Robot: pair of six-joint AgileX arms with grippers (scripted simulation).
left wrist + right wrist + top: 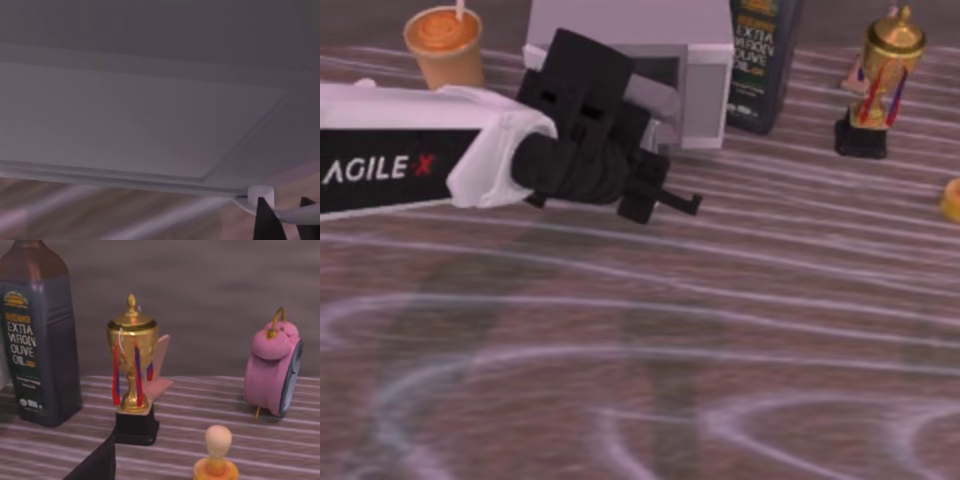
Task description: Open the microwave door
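Gripping nothing that I can make out, the left gripper (665, 200) is sitting just in front of the microwave (650, 60) at the back of the table (720, 330); from above its fingers are pointing right, and whether they are spread or closed I cannot tell. The left wrist view is filling with the microwave door (125, 125), a pale panel with a white handle (260, 192) beside two dark fingertips (265, 222), which the top view is hiding under the arm. "AGILE X" is reading on the left arm. The right wrist view is showing an olive oil bottle (37, 335) labelled "EXTRA VIRGIN OLIVE OIL", a gold trophy (131, 360) and a pink alarm clock (274, 370). An orange cup (444, 45) is standing left of the microwave.
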